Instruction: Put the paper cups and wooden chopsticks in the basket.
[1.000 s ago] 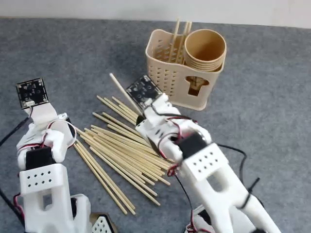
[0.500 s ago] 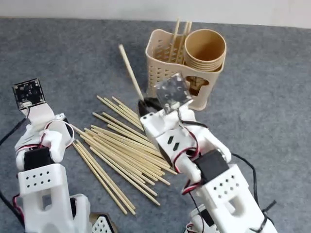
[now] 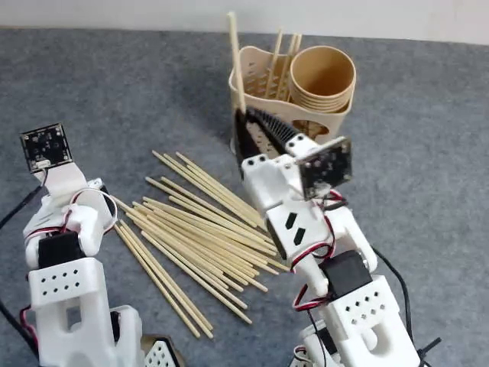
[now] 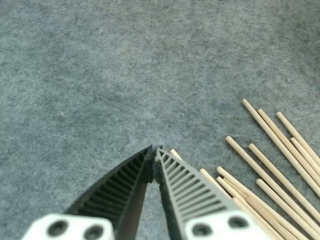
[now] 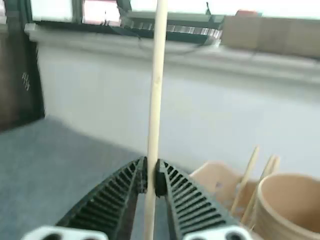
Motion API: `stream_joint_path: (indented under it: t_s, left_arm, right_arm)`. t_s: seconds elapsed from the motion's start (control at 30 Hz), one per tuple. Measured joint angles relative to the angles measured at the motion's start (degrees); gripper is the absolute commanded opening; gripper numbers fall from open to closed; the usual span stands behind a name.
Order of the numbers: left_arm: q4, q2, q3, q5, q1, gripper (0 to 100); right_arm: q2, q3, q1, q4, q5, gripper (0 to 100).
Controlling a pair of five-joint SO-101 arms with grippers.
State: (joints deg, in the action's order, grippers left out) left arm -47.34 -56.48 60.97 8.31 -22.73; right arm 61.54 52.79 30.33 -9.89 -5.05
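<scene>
High view: the right gripper is clenched on one chopstick. It pinches the stick near its lower end, so nearly the whole length stands upright above the fingertips. The grip seems chosen so the stick can go down end-first into a narrow slot rather than being laid across the top.

The basket stands just ahead of the gripper, with the fingertips at its nearer corner by the rim. In the right wrist view the stick rises straight out of the closed jaws of the right gripper. The basket's rim shows beyond and to one side of it.

A stack of paper cups already fills the compartment farther from the gripper. A few standing chopsticks lean in the compartment nearer to it. Those leaning sticks, the rim and the cup stack are what the held stick has to clear. The lower end looks to need lifting over the rim first.

Behind and below the gripper, a large loose pile of chopsticks lies fanned on the grey mat, so most of the job remains.

The left gripper is closed on nothing. It hangs low over the mat with the pile's ends just beside it.
</scene>
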Motion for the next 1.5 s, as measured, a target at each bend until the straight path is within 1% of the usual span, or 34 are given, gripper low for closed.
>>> stream_joint_path:
  t_s: [0.37, 0.53, 0.7, 0.9, 1.03, 1.3, 1.5]
  left_arm:
    - [0.0, 0.0, 0.0, 0.0, 0.0, 3]
    - [0.0, 0.0, 0.0, 0.0, 0.0, 3]
    - [0.0, 0.0, 0.0, 0.0, 0.0, 3]
    - [0.0, 0.0, 0.0, 0.0, 0.0, 3]
    - [0.0, 0.0, 0.0, 0.0, 0.0, 3]
    - [0.0, 0.0, 0.0, 0.0, 0.0, 3]
    - [0.0, 0.0, 0.0, 0.0, 0.0, 3]
  right_arm:
    - [-1.1, 0.0, -2.4, 15.5, 0.0, 0.5]
    - [-9.8, 0.0, -6.4, 24.1, 0.0, 0.5]
    - [-20.5, -2.5, -8.4, 32.5, 0.0, 0.5]
    - [-30.2, -6.8, -8.4, 37.1, 0.0, 0.5]
    - [-34.5, -7.0, -8.4, 39.9, 0.0, 0.5]
    - [-37.6, -7.0, -8.4, 43.2, 0.0, 0.5]
    - [-37.8, -12.4, -8.4, 43.6, 0.0, 0.5]
